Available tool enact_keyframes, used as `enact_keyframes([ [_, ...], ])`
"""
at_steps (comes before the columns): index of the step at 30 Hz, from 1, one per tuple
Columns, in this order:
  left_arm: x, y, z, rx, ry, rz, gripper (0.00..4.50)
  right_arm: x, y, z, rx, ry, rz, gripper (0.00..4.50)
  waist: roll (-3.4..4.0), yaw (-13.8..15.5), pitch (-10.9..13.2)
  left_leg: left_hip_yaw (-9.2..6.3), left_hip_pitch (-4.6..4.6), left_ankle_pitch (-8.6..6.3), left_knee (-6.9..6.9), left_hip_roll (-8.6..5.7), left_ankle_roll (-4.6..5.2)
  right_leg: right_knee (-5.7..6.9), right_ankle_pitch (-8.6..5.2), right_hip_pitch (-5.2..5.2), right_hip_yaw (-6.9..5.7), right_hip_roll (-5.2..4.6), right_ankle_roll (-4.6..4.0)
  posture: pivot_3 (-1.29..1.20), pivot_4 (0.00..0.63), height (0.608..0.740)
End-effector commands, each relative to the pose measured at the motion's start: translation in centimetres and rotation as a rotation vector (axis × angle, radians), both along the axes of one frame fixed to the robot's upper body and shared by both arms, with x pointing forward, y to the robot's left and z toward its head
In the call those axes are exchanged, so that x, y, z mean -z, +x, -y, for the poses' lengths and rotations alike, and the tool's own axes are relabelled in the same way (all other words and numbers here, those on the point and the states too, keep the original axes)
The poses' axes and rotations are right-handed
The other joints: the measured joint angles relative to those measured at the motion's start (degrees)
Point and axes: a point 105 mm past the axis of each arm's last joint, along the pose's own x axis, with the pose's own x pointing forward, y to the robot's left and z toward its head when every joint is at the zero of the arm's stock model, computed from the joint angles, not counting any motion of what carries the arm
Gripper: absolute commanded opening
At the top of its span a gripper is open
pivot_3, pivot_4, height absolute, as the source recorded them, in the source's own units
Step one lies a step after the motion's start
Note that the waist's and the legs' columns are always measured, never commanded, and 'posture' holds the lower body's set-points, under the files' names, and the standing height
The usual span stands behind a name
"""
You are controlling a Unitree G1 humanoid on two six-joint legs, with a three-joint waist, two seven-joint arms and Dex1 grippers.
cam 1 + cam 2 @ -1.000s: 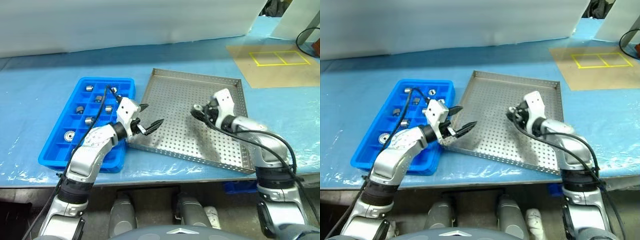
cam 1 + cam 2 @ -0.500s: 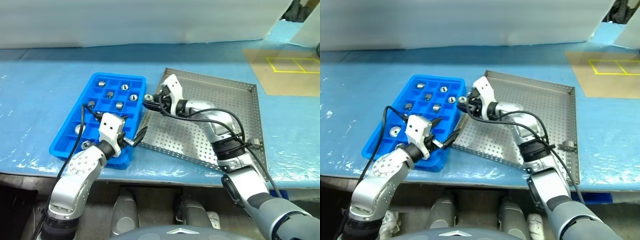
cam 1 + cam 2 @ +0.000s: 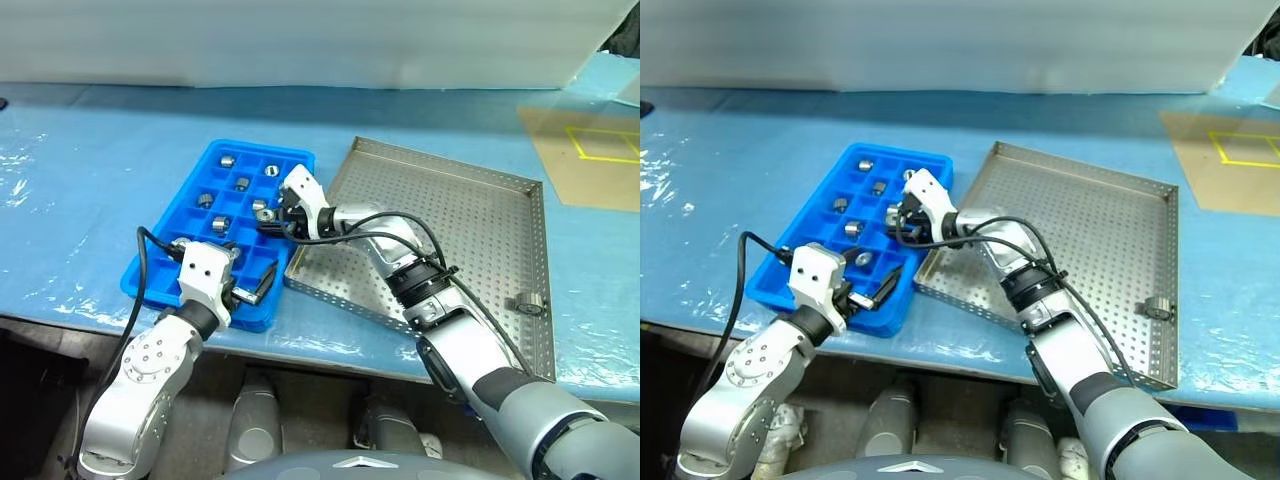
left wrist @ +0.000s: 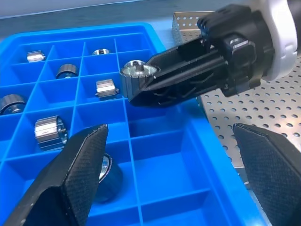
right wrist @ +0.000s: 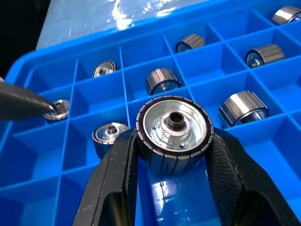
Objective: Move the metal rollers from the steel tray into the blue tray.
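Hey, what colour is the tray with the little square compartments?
Bright blue; the blue tray shows best in the right wrist view.

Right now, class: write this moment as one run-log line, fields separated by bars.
right gripper: shut on metal roller, over blue tray | left gripper: open, empty, near tray's front | steel tray: one roller left

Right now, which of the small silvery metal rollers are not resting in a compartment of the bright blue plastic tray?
The metal roller clamped between the right gripper's black fingers, hanging above the blue compartment tray. Also the one on the steel tray. The other rollers in view lie inside compartments.
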Motion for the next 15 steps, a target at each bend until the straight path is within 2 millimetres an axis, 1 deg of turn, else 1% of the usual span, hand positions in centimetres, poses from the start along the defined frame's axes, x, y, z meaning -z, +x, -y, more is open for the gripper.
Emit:
enact_keyframes([
  [1,-1.6,-0.3,-0.1,-0.002,0.008,0.062,4.5,-0.9,-0.3,-0.7,-0.061,-0.033,0.072,1.62,0.0,0.2,0.0,0.0,-0.03,0.0,-0.01,0.0,-0.01,0.0,0.0,-0.03,0.0,0.0,0.0,0.43,0.15,0.74],
  [3,-1.6,-0.3,-0.1,0.0,0.009,0.063,4.5,-0.7,-0.4,-0.6,-0.074,-0.054,0.083,1.62,0.0,0.4,0.0,0.0,-0.04,0.0,-0.01,0.0,-0.01,0.0,0.0,-0.03,0.0,0.0,0.0,0.43,0.15,0.74],
  [5,-1.7,-0.2,0.0,0.003,0.009,0.063,4.5,-0.6,-0.3,-0.5,-0.076,-0.073,0.107,2.34,0.0,0.5,0.0,0.0,-0.03,0.0,-0.01,0.0,-0.01,0.0,0.0,-0.03,0.0,0.0,0.0,0.43,0.15,0.74],
  [6,-1.8,-0.1,0.0,0.005,0.009,0.064,4.5,-0.6,-0.2,-0.4,-0.075,-0.077,0.114,2.61,0.0,0.6,0.0,0.0,-0.03,0.01,-0.01,0.0,-0.01,0.0,0.0,-0.03,0.0,0.0,0.0,0.42,0.15,0.74],
  [7,-1.8,0.0,0.0,0.008,0.009,0.065,4.5,-0.6,-0.1,-0.3,-0.073,-0.078,0.121,3.02,0.0,0.7,0.0,0.0,-0.03,0.01,-0.01,0.0,-0.01,0.01,0.0,-0.03,0.0,0.0,0.0,0.42,0.15,0.74],
  [9,-1.9,0.1,0.0,0.011,0.009,0.066,4.5,-0.6,0.0,-0.2,-0.069,-0.076,0.128,3.71,0.0,1.0,0.0,0.0,-0.02,0.01,0.0,0.0,-0.01,0.02,0.0,-0.03,0.01,0.0,0.01,0.4,0.15,0.74],
  [11,-1.9,0.3,0.2,0.028,0.01,0.067,4.5,-1.0,0.4,0.2,-0.041,-0.063,0.142,4.42,0.0,1.1,0.0,0.0,-0.01,0.01,0.0,0.0,-0.01,0.03,0.0,-0.03,0.01,0.0,0.01,0.38,0.15,0.74],
  [13,-2.0,0.5,0.4,0.041,0.01,0.067,4.5,-1.4,0.7,0.5,-0.022,-0.049,0.149,4.47,0.0,1.0,0.0,0.0,-0.02,0.01,0.0,0.0,-0.02,0.03,0.0,-0.03,0.01,0.01,0.01,0.36,0.15,0.74],
  [15,-2.2,1.0,0.8,0.073,0.01,0.076,4.5,-2.9,1.4,1.7,0.034,0.037,0.148,4.47,0.02,1.0,0.0,0.0,-0.02,0.02,0.01,0.0,-0.04,0.03,0.01,-0.04,0.01,0.01,0.0,0.32,0.15,0.74],
])
